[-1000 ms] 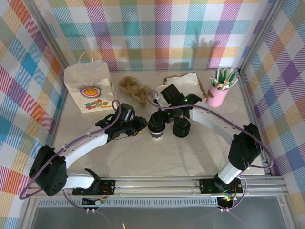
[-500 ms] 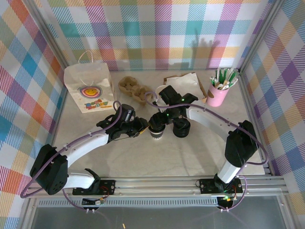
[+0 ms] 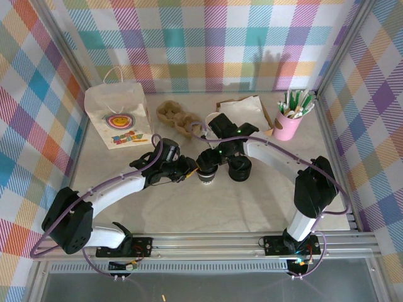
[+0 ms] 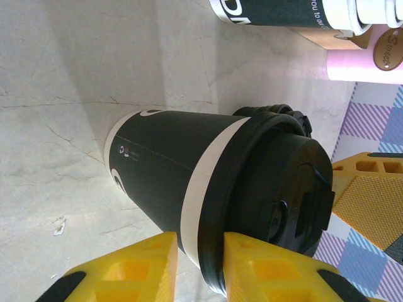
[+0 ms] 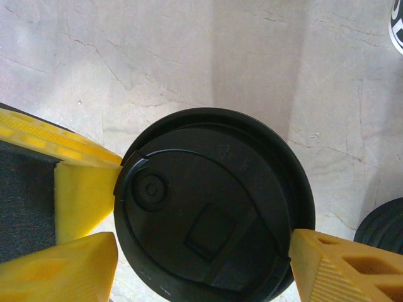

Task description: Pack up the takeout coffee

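The takeout coffee (image 3: 206,177) stands upright mid-table: a dark cup with a pale band (image 4: 164,157) under a black lid (image 5: 211,201). My right gripper (image 3: 211,160) hangs over it. Its yellow fingers (image 5: 327,264) are on either side of the lid, but my right gripper (image 5: 201,239) is still part open, not shut on the cup's top. My left gripper (image 3: 191,168) comes in from the left. In the left wrist view my left gripper (image 4: 200,242) straddles the lid's rim. One finger touches the lid, and a sliver of table shows between the other finger and the cup.
A squat stack of black lids (image 3: 239,168) sits just right of the cup. Behind are a pulp cup carrier (image 3: 176,115), a brown napkin holder (image 3: 245,112) and a pink cup of straws (image 3: 288,124). A white paper bag (image 3: 118,116) stands back left.
My left gripper has crept closer to the cup and its jaws have narrowed around the lid's rim. The right gripper and the cup have barely moved.
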